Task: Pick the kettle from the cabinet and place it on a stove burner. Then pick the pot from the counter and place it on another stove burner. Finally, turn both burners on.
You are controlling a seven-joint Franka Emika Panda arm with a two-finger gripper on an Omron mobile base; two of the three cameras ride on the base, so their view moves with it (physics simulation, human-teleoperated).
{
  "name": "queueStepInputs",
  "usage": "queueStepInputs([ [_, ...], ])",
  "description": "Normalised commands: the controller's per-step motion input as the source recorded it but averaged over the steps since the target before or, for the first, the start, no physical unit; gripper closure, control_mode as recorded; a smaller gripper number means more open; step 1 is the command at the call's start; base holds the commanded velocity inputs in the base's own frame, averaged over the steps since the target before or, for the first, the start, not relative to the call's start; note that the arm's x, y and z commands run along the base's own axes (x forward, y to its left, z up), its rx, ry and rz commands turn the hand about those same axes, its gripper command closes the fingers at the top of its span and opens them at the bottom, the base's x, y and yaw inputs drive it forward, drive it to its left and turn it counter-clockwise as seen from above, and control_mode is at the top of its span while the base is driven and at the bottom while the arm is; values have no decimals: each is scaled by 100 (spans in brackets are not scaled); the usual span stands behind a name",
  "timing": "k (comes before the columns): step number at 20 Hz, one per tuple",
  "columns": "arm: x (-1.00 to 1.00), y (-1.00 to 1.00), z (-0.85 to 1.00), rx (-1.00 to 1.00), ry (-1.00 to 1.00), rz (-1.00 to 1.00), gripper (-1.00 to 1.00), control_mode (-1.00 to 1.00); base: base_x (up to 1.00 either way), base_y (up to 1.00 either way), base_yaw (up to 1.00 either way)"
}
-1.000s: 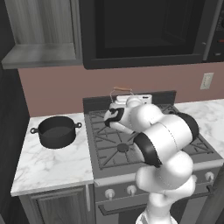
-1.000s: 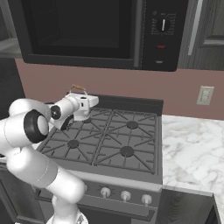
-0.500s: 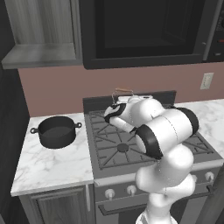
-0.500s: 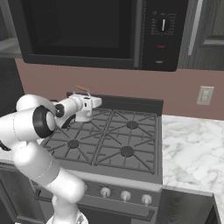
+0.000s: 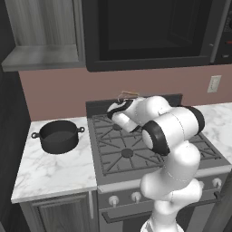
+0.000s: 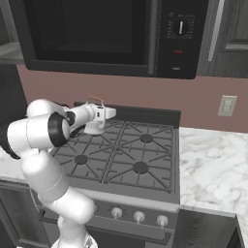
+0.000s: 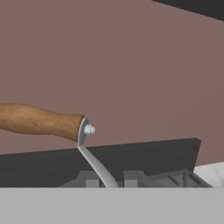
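The claw [image 6: 99, 112], pinching the kettle [image 6: 95, 127], is holding it over the back-left stove burner [image 6: 139, 167].

Arm [image 5: 174, 149] of glossy white, built from rounded, bulbous link housings. Joints marked by dark grey to black rings between the shells. Wrist section narrower, white with black banding. No cables, screws or markings can be made out.
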Motion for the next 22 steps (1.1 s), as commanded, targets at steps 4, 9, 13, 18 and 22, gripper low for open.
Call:
queueStepInputs([
  [4, 17, 0, -25, 0, -12, -9, 100, -100, 0, 0, 0],
  [9, 7, 0, -30, -3, -17, -8, 100, -100, 0, 0, 0],
  [13, 0, 3, -41, -7, -22, -4, 100, -100, 0, 0, 0],
  [18, 0, 6, -47, -9, -18, -2, 100, -100, 0, 0, 0],
  [22, 0, 3, -46, -8, -9, -2, 100, -100, 0, 0, 0],
])
